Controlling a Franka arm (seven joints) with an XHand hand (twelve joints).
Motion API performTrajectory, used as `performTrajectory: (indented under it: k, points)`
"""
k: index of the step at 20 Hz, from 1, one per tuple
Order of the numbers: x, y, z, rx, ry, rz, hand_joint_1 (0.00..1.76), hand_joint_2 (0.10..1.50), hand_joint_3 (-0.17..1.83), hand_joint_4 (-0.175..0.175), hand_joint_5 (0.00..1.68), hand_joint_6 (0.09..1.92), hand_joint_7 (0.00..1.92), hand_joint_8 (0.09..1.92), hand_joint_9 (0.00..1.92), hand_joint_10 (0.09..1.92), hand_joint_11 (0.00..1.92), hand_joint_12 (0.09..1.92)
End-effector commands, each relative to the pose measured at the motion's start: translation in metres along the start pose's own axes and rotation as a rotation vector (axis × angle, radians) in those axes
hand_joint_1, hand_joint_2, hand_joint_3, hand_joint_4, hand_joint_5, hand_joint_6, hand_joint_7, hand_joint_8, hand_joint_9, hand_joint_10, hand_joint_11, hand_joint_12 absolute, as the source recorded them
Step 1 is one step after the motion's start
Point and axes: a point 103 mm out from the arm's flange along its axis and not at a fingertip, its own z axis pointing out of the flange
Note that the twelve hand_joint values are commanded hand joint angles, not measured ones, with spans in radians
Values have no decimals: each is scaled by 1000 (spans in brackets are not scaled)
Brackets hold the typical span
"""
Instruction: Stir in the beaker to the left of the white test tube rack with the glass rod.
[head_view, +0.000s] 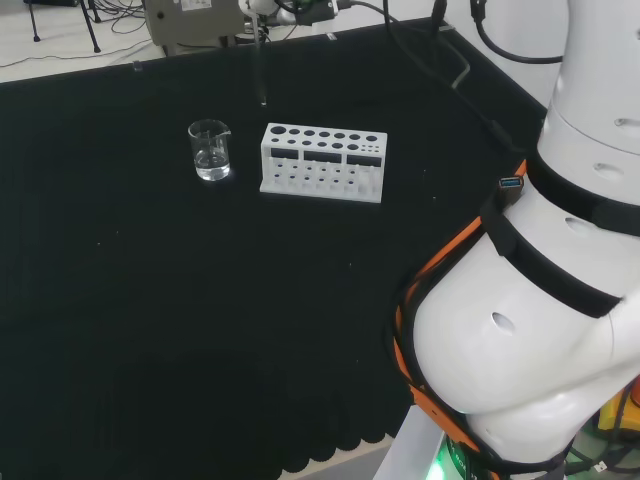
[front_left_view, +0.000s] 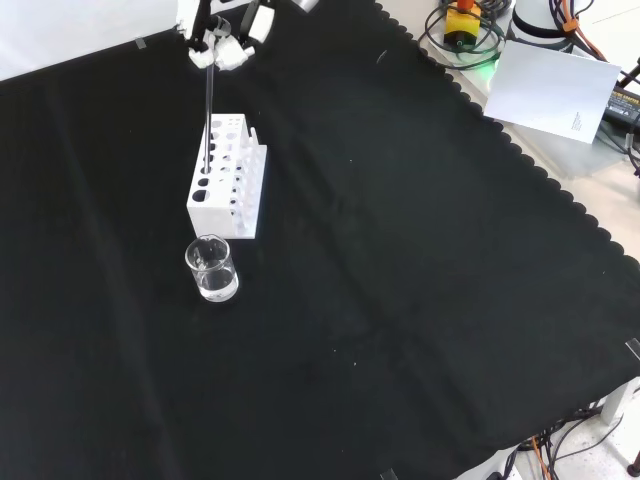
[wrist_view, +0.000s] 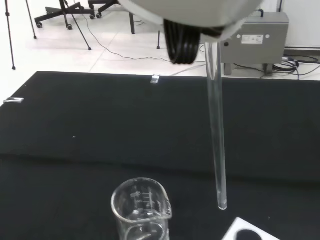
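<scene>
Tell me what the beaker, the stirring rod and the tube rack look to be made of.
Beaker: clear glass, judging by its see-through wall, printed scale and pouring lip; clear plastic is possible.
Glass rod: clear and smooth with a rounded tip, most likely glass.
Test tube rack: opaque matt white, with cleanly cut round holes, probably plastic.
Cloth: black matt fabric with a scalloped edge.

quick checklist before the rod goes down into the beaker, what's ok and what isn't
1. Glass rod held in the hand: ok.
2. Rod hangs near upright, tip down: ok.
3. Rod tip above the beaker mouth: not ok; the front view puts it over the rack, the wrist view beside the beaker.
4. Beaker upright: ok.
5. Beaker mouth unobstructed: ok.
6. Liquid in the beaker: ok.
</scene>
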Motion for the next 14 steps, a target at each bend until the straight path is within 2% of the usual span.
performTrajectory:
  k: [1,14]
  points:
    - [28,19,-4,-1,11,-39,1309,671,743,-175,1199,553,1162,1192,1669,852,1568,760]
    - [49,44,12,18,59,-95,1309,670,743,-175,1205,544,1163,1190,1672,846,1569,758]
